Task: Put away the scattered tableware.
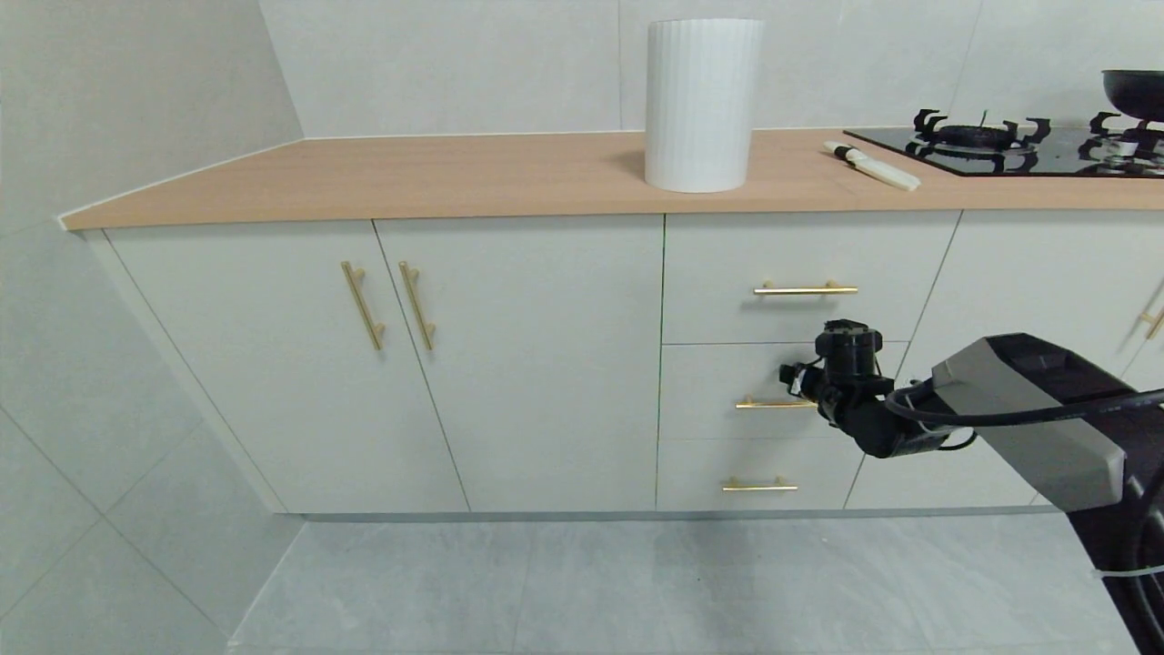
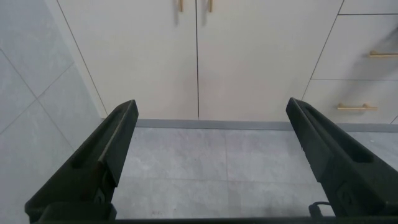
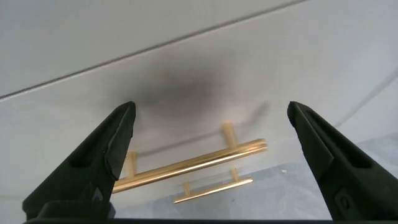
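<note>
A pale utensil (image 1: 871, 166) lies on the surface to the right of the white ribbed canister (image 1: 702, 105). Below the canister, the right gripper (image 3: 210, 115) gapes wide before the middle drawer handle (image 3: 193, 165). The left gripper (image 2: 211, 109), also spread, hangs lower, facing the cabinet doors (image 2: 249, 56).

right gripper (image 3: 209, 112): jaws apart, held forward | left gripper (image 2: 211, 106): jaws apart, aimed forward
</note>
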Motion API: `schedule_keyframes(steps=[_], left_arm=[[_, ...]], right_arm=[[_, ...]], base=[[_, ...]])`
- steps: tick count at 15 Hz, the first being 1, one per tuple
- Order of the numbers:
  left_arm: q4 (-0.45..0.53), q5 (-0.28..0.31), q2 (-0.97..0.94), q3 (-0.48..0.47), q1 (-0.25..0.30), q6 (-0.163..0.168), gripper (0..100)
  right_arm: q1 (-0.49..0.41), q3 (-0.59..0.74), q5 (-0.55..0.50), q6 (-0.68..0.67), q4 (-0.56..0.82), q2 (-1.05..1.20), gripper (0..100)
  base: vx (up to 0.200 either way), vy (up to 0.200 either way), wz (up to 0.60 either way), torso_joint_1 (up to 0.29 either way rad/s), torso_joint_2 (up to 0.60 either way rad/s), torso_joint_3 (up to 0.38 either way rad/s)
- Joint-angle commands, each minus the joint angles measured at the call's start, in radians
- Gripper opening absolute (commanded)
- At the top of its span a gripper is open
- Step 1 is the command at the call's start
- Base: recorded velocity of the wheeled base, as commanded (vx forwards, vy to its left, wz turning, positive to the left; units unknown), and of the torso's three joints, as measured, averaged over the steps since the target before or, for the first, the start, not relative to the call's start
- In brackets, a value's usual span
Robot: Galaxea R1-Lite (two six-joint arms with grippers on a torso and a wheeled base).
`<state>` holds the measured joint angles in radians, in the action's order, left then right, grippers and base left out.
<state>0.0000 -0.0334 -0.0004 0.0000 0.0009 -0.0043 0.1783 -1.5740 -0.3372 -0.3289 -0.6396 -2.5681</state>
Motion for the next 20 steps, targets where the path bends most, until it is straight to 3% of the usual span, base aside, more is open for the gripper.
schedule_keyframes(steps=[1, 3, 5, 9, 13, 14, 18, 20], left_arm=[[0.000, 0.000, 0.000, 0.000, 0.001, 0.000, 100], [0.000, 0.000, 0.000, 0.000, -0.001, 0.000, 100], [0.000, 0.000, 0.000, 0.000, 0.001, 0.000, 100], [0.000, 0.000, 0.000, 0.000, -0.001, 0.000, 100], [0.000, 0.000, 0.000, 0.000, 0.001, 0.000, 100], [0.000, -0.002, 0.000, 0.000, 0.001, 0.000, 100], [0.000, 0.000, 0.000, 0.000, 0.001, 0.000, 100], [0.000, -0.002, 0.000, 0.000, 0.001, 0.000, 100]], right_arm=[[0.006, 0.181, 0.086, 0.004, 0.008, 0.152, 100], [0.006, 0.335, 0.270, 0.008, 0.014, 0.301, 100], [0.012, 0.402, 0.323, 0.022, 0.038, 0.401, 100], [0.041, 0.555, 0.294, 0.031, 0.195, 0.746, 100], [0.058, 0.697, 0.149, 0.033, 0.236, 1.102, 100], [0.059, 0.746, 0.086, 0.051, 0.238, 1.218, 100], [0.056, 0.960, 0.050, 0.254, 0.261, 1.666, 100], [0.055, 0.994, 0.049, 0.283, 0.420, 1.895, 100]], base=[[0.000, 0.000, 0.00, 0.000, 0.00, 0.000], [0.000, 0.000, 0.00, 0.000, 0.00, 0.000], [0.000, 0.000, 0.00, 0.000, 0.00, 0.000], [0.000, 0.000, 0.00, 0.000, 0.00, 0.000], [0.000, 0.000, 0.00, 0.000, 0.00, 0.000], [0.000, 0.000, 0.00, 0.000, 0.00, 0.000], [0.000, 0.000, 0.00, 0.000, 0.00, 0.000], [0.000, 0.000, 0.00, 0.000, 0.00, 0.000]])
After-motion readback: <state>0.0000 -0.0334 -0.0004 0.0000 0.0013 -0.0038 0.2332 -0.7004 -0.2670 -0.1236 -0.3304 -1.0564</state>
